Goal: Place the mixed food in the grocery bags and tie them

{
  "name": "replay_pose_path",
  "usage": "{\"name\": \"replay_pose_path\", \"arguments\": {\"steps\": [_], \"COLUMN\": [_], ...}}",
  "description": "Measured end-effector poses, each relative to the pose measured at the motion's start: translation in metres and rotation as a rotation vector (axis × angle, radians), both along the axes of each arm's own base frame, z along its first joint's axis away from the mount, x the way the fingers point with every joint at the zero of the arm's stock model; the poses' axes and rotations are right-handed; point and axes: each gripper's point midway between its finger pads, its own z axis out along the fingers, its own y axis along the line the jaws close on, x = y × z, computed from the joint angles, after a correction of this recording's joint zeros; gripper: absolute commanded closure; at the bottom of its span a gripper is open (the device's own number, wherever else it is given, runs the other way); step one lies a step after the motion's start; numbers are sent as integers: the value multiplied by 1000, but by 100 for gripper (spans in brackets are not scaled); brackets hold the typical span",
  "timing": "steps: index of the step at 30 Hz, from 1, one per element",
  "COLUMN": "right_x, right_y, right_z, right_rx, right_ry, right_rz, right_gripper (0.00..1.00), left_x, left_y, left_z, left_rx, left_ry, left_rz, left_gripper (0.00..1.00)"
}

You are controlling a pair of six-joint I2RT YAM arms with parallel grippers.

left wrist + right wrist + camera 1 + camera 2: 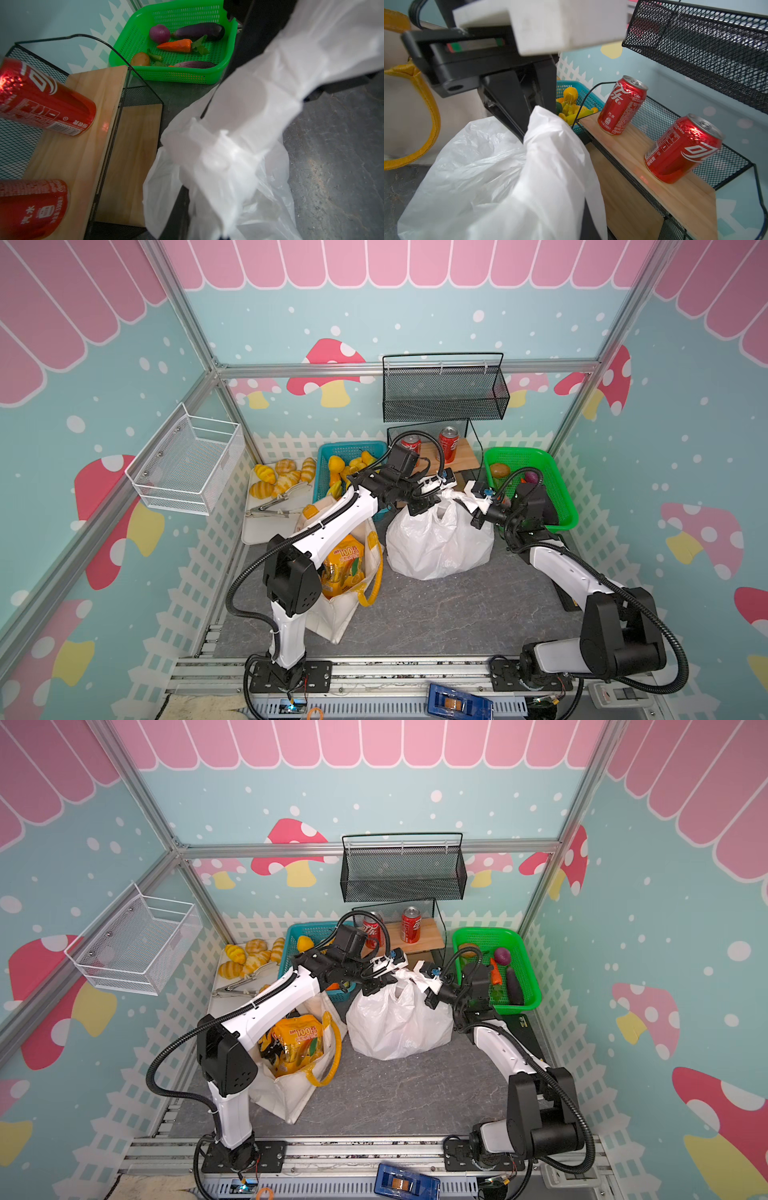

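— What sits at the left?
— A cream canvas tote [332, 614], soft and slumped, with a thick yellow handle [379, 572] looping over its rim. A crinkly orange-yellow snack packet [343, 568] stands inside it. In a top view a black-and-yellow packet [269, 1046] peeks out beside it, mostly hidden. The left arm's elbow covers part of the tote's mouth.

— And the middle?
— The white plastic bag [440, 543], thin, creased and bulging, stands on the grey stone-patterned tabletop [436, 614]. Its film is cloudy, so the contents cannot be made out. Its loop handles are pulled up into twisted strips.

— The grippers?
— The left gripper [436, 494] is clamped on one strip from the left and the right gripper [467, 502] on the other from the right. They nearly meet above the bag. In both wrist views plastic drapes over the fingertips and hides them. Both arms reach forward with bent elbows, forearms angled inward.

— The right?
— A green perforated plastic basket [557, 489] holds a matte orange carrot [176, 45] and a glossy purple eggplant [199, 31]. In both top views the right wrist partly blocks it.
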Motion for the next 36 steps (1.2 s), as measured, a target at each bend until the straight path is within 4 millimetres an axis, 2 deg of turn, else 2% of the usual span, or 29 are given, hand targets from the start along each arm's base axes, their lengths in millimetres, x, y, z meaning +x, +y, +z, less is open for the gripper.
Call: {"name": "replay_pose_path", "arguments": {"steps": [13, 20, 27, 36], "right_x": [7, -1, -12, -35], "right_y": [-6, 0, 3, 9], "right_z": [11, 5, 10, 29], "right_rx": [-69, 36, 239, 378], "right_ry": [-88, -51, 25, 67], "right_rz": [-142, -183, -193, -91], "right_gripper": [100, 100, 100, 100], "left_x": [-11, -25, -49, -81], "left_y": [3, -4, -22, -57], "left_z": [23, 26, 24, 39], "left_rx": [-75, -159, -268, -379], "left_ry": [83, 186, 272, 303], "left_rz": [63, 113, 163, 184], "left_gripper": [100, 100, 100, 100]}}
